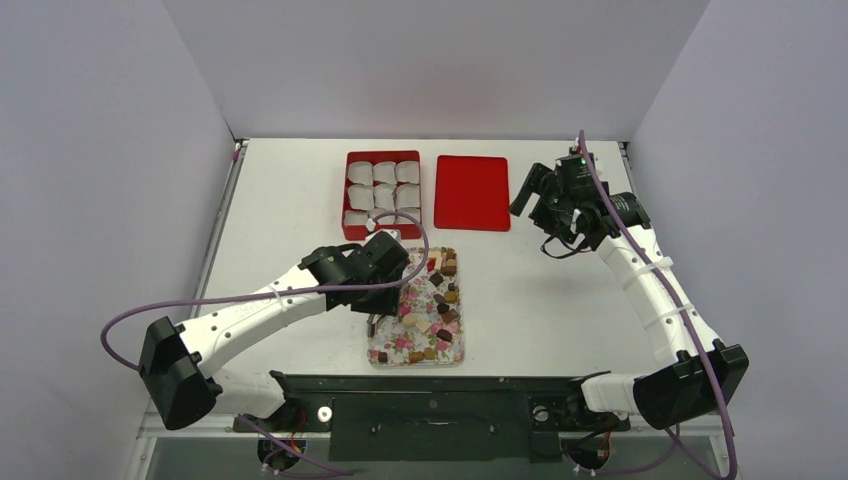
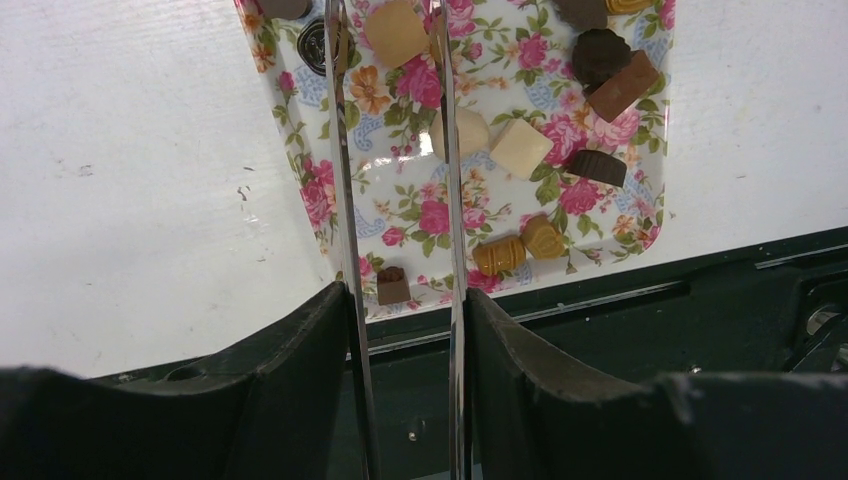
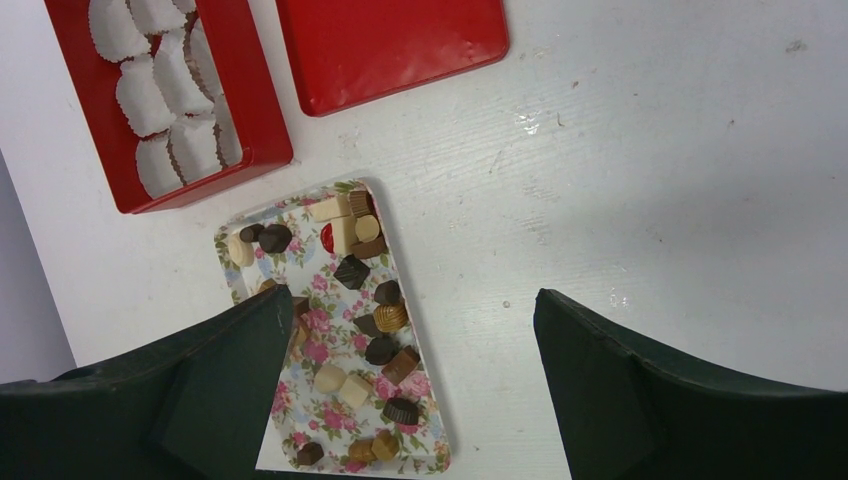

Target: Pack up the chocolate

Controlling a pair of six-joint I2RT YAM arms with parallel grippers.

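Observation:
The chocolate (image 1: 443,292) is many small dark, tan and cream pieces scattered on a floral tray (image 1: 372,356) at the table's near centre. My left gripper (image 1: 374,322) hangs low over the tray's left side. In the left wrist view its two thin metal blades (image 2: 385,15) stand apart. A tan piece (image 2: 397,32) lies between them, and the tips run out of the top of the frame. More pieces (image 2: 600,60) lie to the right. My right gripper (image 1: 530,200) is raised and wide open, and holds nothing (image 3: 412,300). Bare table shows below it.
A red box (image 1: 347,195) lined with white paper cups stands behind the tray and also shows in the right wrist view (image 3: 250,120). Its red lid (image 1: 472,192) lies flat to the right. A dark base rail (image 1: 440,395) runs along the near edge.

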